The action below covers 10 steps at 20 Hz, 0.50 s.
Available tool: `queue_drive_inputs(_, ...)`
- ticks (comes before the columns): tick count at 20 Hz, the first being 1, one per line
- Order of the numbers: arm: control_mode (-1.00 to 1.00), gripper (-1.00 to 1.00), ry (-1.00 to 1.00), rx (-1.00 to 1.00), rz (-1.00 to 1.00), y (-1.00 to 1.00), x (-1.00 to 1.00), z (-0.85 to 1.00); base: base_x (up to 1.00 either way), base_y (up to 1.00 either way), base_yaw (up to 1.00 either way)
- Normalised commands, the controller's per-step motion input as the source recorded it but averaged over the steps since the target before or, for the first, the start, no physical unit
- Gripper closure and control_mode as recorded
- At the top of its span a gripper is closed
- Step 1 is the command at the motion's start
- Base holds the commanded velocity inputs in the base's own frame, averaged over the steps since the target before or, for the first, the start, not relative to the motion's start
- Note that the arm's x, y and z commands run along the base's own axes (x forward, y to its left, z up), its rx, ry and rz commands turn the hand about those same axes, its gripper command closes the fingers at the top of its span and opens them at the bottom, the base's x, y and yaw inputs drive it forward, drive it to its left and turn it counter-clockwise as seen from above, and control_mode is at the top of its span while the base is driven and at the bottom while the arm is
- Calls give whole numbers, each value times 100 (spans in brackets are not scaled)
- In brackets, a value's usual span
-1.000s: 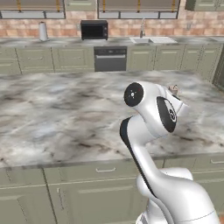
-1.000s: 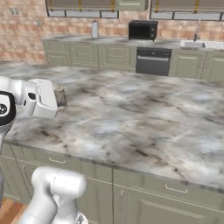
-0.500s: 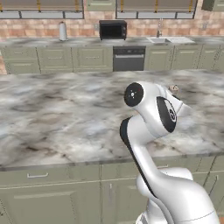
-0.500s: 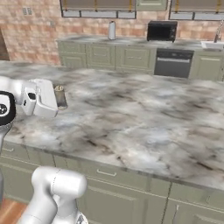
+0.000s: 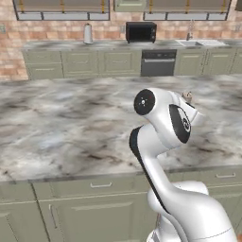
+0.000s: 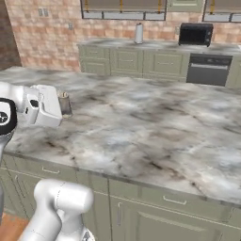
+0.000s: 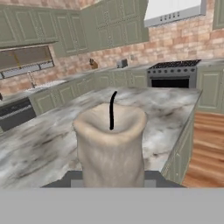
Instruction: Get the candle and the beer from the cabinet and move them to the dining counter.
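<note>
Candle carried over the dining counter, not yet set down.

The gripper (image 7: 111, 183) is clenched on the candle (image 7: 110, 146), upright at lower centre of the hand view, wick up, presumably so it lands standing. Right base view shows it left of frame above the counter (image 6: 155, 127); in the left base view the arm hides most of it.
</note>
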Motion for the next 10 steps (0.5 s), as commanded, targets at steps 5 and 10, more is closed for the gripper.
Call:
queue_drive_inputs(5, 100, 100, 0, 0, 0, 0, 0, 0, 13, 91, 0)
queue_drive_inputs(10, 100, 100, 0, 0, 0, 0, 0, 0, 11, 91, -1)
